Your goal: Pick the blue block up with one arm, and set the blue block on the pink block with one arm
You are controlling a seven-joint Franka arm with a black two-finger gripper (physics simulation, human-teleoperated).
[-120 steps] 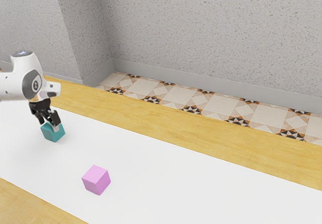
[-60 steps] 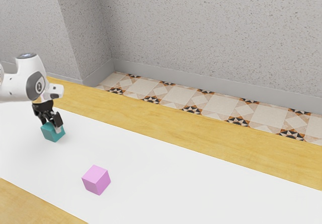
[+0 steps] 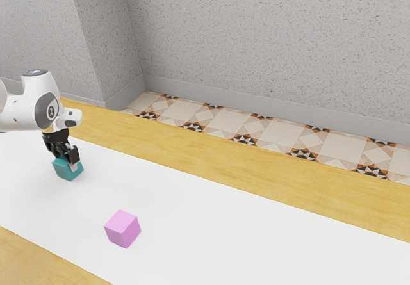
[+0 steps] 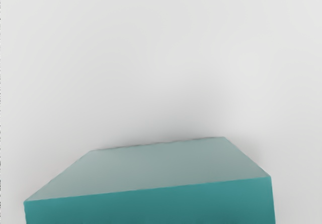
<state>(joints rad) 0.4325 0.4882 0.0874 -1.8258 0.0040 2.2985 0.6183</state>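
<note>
From the camera on my hand, the blue block [image 4: 151,183] sits right under the hand, its pale top face and darker teal side seen close, with plain white table surface beyond it and a soft grey shadow on that white. The side camera gives what that close view lacks. Nearest the camera, the pink block [image 3: 122,228] lies on the white table [image 3: 224,221], clear of everything. Farther back, toward the exterior view's left, the black gripper [image 3: 66,159] is clenched on the blue block, one finger on each side of its upper part. I cannot tell whether the block touches the table. The white arm [image 3: 29,102] rises above it. Behind run a wooden strip [image 3: 256,163], a patterned tiled floor [image 3: 275,134] and a grey speckled wall [image 3: 269,35].
</note>
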